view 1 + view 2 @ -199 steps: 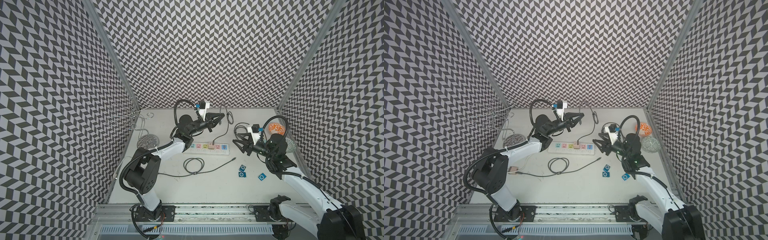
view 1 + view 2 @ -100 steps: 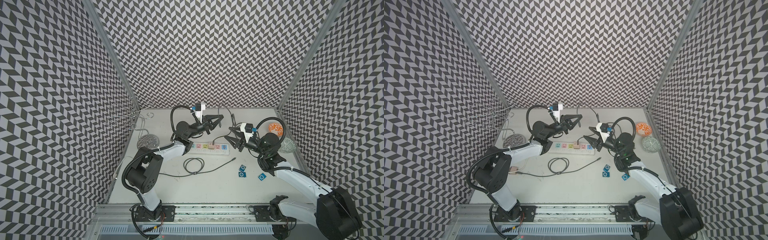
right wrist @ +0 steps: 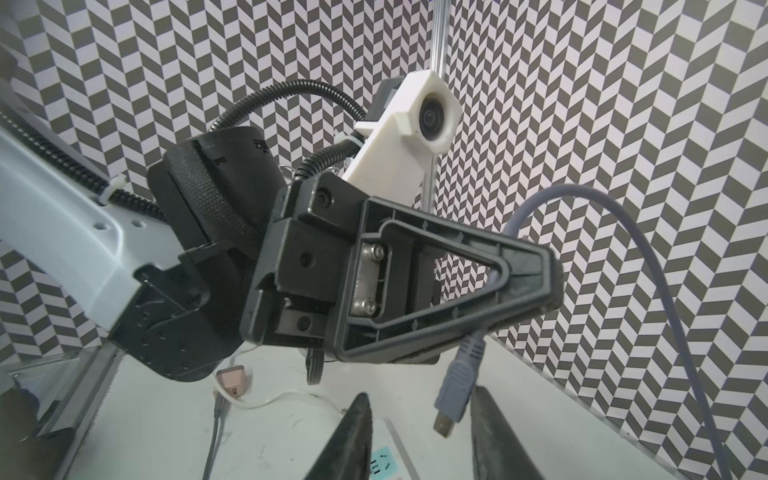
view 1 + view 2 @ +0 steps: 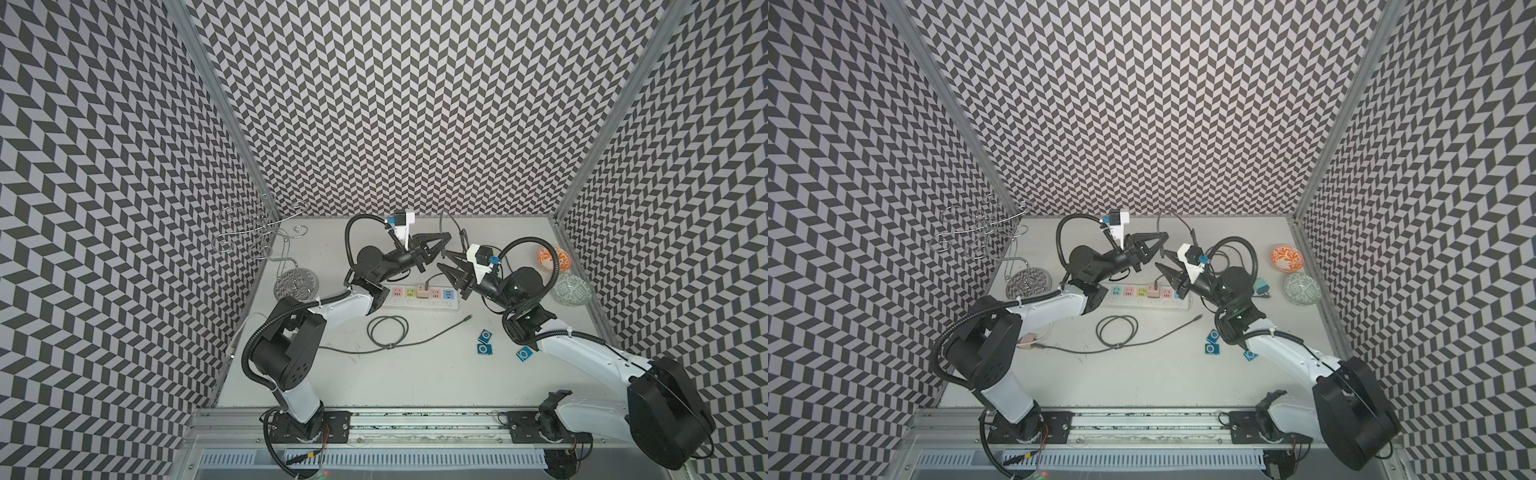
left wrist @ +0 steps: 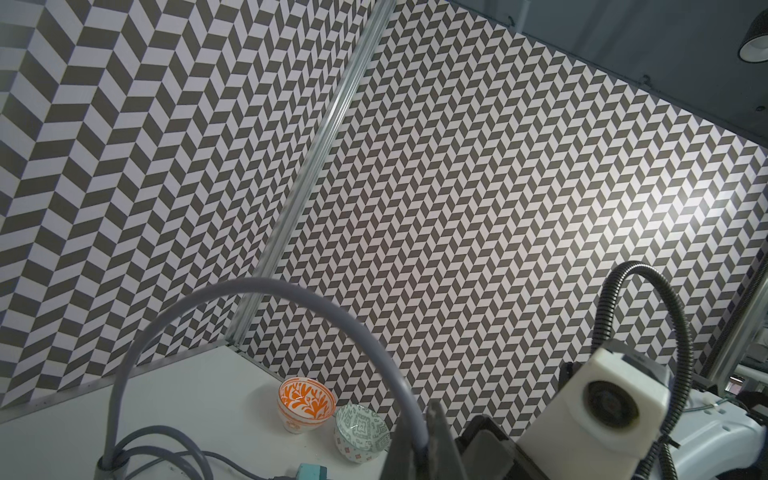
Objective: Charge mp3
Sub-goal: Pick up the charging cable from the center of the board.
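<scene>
At the left gripper: pressed together, pinching a grey cable a short way back from its end, raised above the far half of the table and over the power strip. Just below that pinch, in the right wrist view: the USB plug, hanging free, metal tip down and slightly tilted. At the right gripper: spread, facing the left gripper almost tip to tip in both top views, just beside it and apart from it. In the right wrist view, plug low between the two fingers, nearer one than the other, with a sliver of gap on each side, so apart from both. As for the mp3 players: three small blue squares flat on the table, two close together as a pair, the third just beside the right forearm. All three well apart from both grippers, nearer the front than the power strip, held by neither. Between the blue pair and the left arm: a dark cable, coiled and trailing on the table, loose end pointing toward the right arm. On the power strip: a pinkish adapter, plugged in. Near the right-hand wall: two patterned bowls, orange and green, side by side.
</scene>
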`<action>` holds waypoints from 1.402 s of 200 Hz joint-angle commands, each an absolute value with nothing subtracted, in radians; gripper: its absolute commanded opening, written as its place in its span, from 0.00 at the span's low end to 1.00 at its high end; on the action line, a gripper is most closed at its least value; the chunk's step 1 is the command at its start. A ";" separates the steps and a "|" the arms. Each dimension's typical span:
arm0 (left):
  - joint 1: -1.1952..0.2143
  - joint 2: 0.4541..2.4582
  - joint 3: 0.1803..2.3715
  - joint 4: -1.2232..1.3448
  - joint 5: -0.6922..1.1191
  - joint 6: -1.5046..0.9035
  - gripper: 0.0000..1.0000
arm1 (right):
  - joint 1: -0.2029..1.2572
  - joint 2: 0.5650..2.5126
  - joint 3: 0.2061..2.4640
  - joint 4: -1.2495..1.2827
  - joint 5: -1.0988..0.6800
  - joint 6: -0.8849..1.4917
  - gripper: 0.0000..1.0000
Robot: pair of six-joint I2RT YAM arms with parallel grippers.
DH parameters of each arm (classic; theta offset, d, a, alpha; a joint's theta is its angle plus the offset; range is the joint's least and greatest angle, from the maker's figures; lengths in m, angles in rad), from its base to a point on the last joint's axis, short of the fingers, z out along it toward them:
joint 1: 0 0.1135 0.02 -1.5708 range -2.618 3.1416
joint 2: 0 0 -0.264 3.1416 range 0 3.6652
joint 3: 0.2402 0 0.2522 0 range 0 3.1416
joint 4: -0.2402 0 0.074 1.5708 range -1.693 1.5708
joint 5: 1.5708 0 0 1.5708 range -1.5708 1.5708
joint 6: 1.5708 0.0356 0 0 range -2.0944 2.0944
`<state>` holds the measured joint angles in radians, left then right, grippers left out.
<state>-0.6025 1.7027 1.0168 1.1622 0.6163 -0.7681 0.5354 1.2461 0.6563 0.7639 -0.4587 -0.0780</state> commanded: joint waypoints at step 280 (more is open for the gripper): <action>-0.534 1.437 1.127 0.329 0.612 0.608 0.81 | 0.343 1.195 1.096 -0.304 -0.496 -0.498 0.05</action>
<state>-0.5598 1.4738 1.1446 0.3885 0.5587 0.4282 0.3721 1.1973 1.0264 -0.1642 -0.3927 -0.3695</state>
